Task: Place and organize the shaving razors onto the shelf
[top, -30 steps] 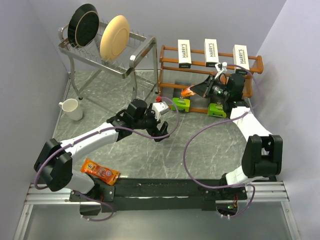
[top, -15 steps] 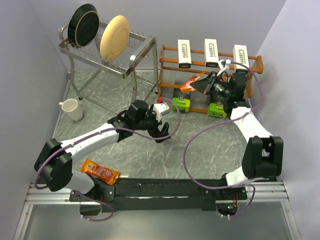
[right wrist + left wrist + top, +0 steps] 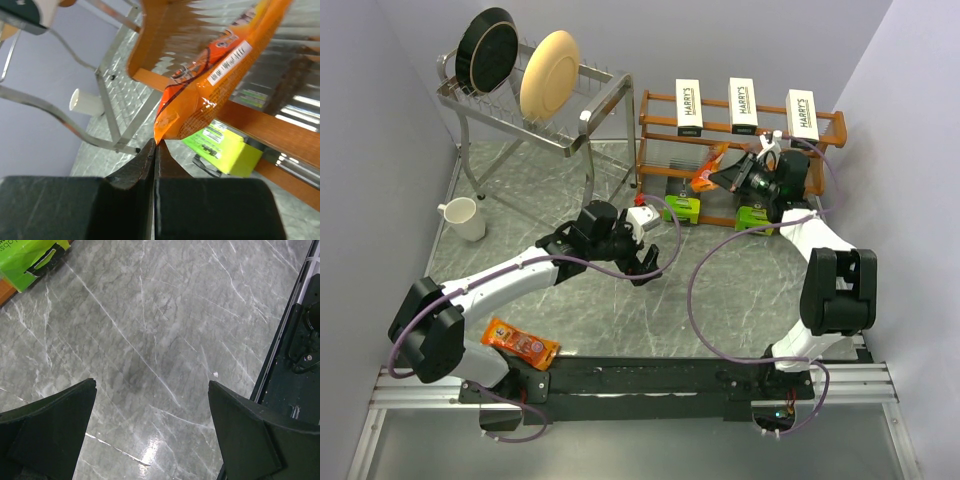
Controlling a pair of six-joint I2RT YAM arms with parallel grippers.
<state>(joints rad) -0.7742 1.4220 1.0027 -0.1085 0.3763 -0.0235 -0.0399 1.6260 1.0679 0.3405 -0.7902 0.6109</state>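
Note:
Three white HARRY'S boxes (image 3: pixel 741 103) stand on the top tier of the orange-brown shelf (image 3: pixel 655 98). Two black-and-lime-green packs (image 3: pixel 682 208) lie at its bottom tier; one shows in the right wrist view as the green pack (image 3: pixel 226 149). My right gripper (image 3: pixel 723 176) is shut on the corner of a flat orange pack (image 3: pixel 708 168) held tilted at the middle tier. In the right wrist view the right gripper (image 3: pixel 155 144) pinches only the very tip of the orange pack (image 3: pixel 215 75). My left gripper (image 3: pixel 648 262) hangs open over bare table with nothing in it. Another orange pack (image 3: pixel 520 346) lies by the left arm's base.
A silver metal rack (image 3: pixel 582 118) with a black plate and a cream plate stands at the back left. A white mug (image 3: pixel 463 218) sits on the table's left side. The left wrist view shows marble table (image 3: pixel 160 330) and a green pack's corner (image 3: pixel 25 260).
My right gripper has lowered the orange pack slightly and moved it a little sideways at the shelf's middle tier. The left arm stayed still and open.

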